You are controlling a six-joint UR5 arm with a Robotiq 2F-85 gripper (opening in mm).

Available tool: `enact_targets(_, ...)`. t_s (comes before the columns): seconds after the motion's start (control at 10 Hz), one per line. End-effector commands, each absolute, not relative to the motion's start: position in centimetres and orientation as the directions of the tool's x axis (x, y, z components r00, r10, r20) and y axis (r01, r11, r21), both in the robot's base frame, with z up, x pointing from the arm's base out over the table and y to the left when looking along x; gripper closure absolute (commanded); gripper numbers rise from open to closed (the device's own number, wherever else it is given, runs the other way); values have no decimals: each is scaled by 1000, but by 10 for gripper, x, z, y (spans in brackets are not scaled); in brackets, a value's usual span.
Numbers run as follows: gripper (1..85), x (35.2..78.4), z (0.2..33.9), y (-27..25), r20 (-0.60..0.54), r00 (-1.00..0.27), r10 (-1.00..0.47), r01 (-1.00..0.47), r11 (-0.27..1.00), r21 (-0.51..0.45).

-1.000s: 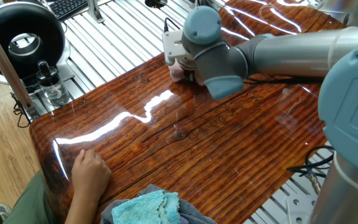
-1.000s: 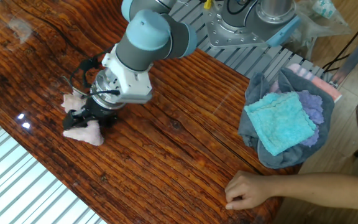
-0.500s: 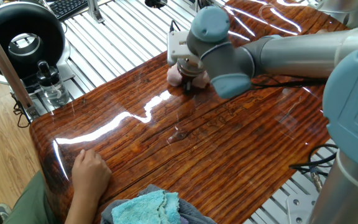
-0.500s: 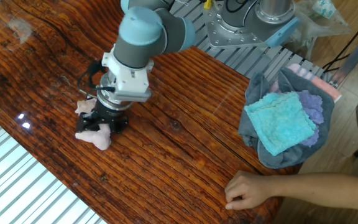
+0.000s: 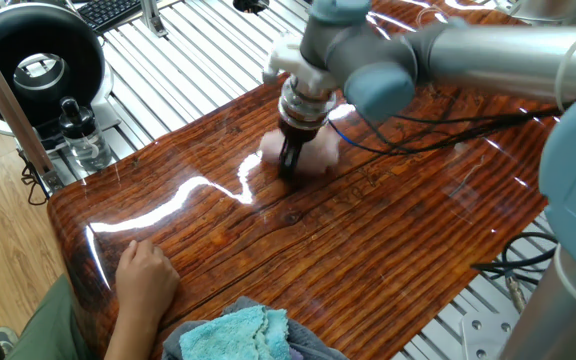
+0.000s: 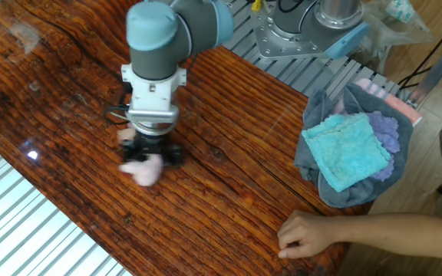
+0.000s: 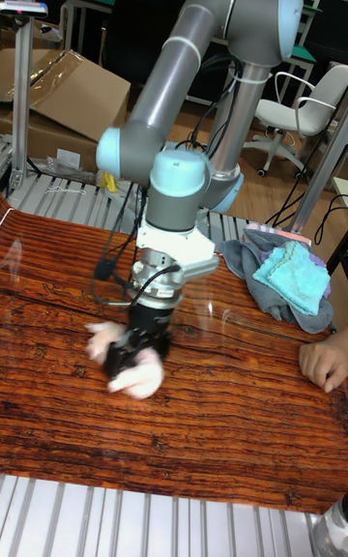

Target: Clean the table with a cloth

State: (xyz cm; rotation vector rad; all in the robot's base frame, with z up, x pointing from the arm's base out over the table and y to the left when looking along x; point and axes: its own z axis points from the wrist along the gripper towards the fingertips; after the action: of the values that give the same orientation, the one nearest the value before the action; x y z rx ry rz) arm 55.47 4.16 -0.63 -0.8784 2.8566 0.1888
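The claw [image 6: 150, 150] grips the pink cloth [image 6: 143, 170] and presses it on the surface [image 6: 229, 199], toward the middle. A blue cloth [image 6: 347, 155] lies on a grey bundle [image 6: 318, 173] at one corner, near a person's hand [image 6: 310, 234] resting at the edge.

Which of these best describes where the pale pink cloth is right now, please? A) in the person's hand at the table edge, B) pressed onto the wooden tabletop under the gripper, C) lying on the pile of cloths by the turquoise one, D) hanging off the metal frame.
B: the pink cloth sits on the table directly under the gripper, well away from the turquoise cloth and the person's hand.
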Motion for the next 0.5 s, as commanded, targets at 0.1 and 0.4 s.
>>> enact_targets(0.1, 847, 539, 1, 80, -149, -889, -433, -456, 871, 186)
enact_targets(0.4, 847, 552, 4, 63, -153, -864, -480, -501, 851, 159)
